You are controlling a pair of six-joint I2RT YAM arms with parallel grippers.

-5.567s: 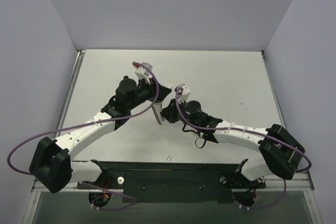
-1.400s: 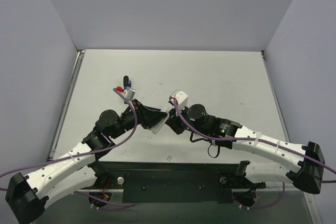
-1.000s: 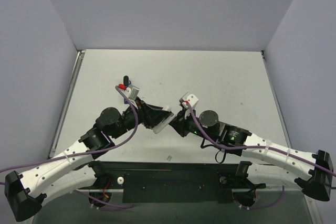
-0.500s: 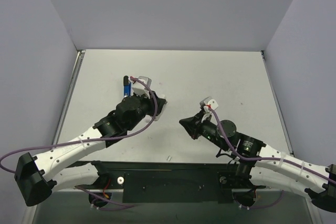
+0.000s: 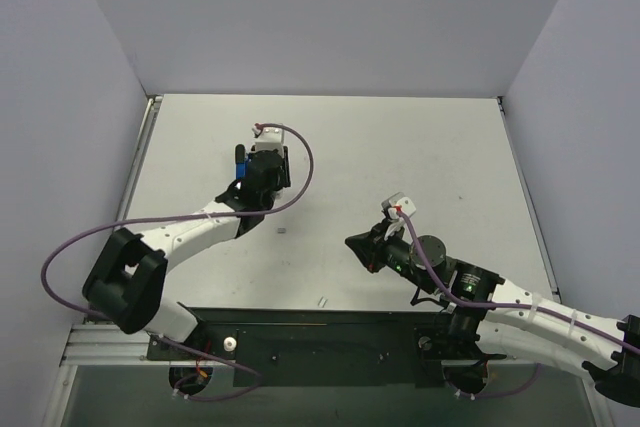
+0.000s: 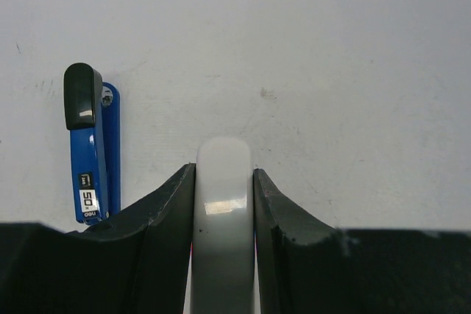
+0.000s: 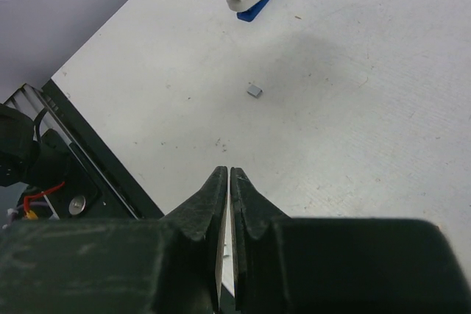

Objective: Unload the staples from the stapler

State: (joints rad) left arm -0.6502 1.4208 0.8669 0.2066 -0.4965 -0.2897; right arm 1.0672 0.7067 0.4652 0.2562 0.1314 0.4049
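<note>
The blue stapler (image 6: 92,145) with its black end lies flat on the white table, just left of my left gripper (image 6: 224,174). That gripper is shut on a white rounded bar (image 6: 223,204); whether the bar is joined to the blue stapler I cannot tell. From above, the blue stapler (image 5: 240,158) shows beside my left gripper (image 5: 262,169) left of centre. A small grey block of staples (image 7: 254,90) lies loose on the table (image 5: 283,231) between the arms. My right gripper (image 7: 229,174) is shut with nothing in it, well above the table, right (image 5: 350,242) of centre.
The table's near edge meets a black base rail (image 5: 330,332). A tiny pale scrap (image 5: 322,300) lies by that edge. Grey walls enclose the table (image 5: 420,147) on three sides. The left arm's purple cable (image 5: 300,162) loops over its wrist.
My left arm has moved a little left and down with the white bar and holds it above the table beside the blue stapler. The right arm has drawn back to the near right, still shut.
</note>
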